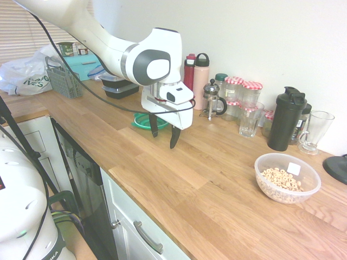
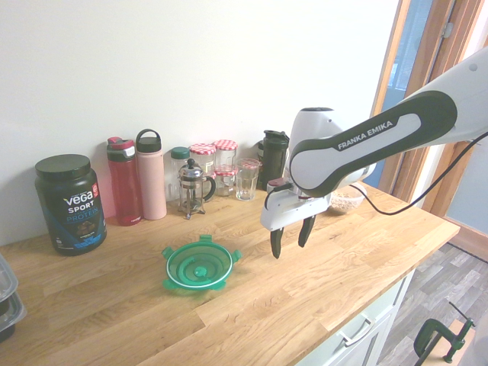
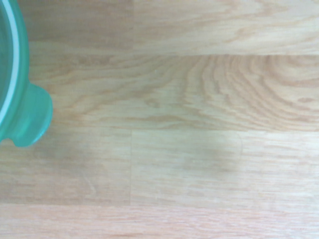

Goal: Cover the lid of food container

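Note:
The green round lid (image 2: 200, 264) lies flat on the wooden counter, its snap flaps spread out. In the first exterior view the lid (image 1: 142, 122) is partly hidden behind the gripper (image 1: 164, 138). My gripper (image 2: 290, 245) hangs just above the counter beside the lid, open and holding nothing. The wrist view catches only the lid's rim and one flap (image 3: 22, 112) over bare wood. The food container (image 1: 287, 177), a clear round bowl with cereal rings and a white sticker, stands farther along the counter. In the second exterior view the arm mostly hides the food container (image 2: 348, 200).
Along the wall stand a protein tub (image 2: 70, 204), red and pink bottles (image 2: 151, 177), a French press (image 2: 192, 187), jars (image 1: 244, 95), a black shaker (image 1: 286, 119) and glasses (image 1: 314, 131). Black meal-prep boxes (image 1: 119, 86) sit behind the arm. The counter's front edge drops to cabinets.

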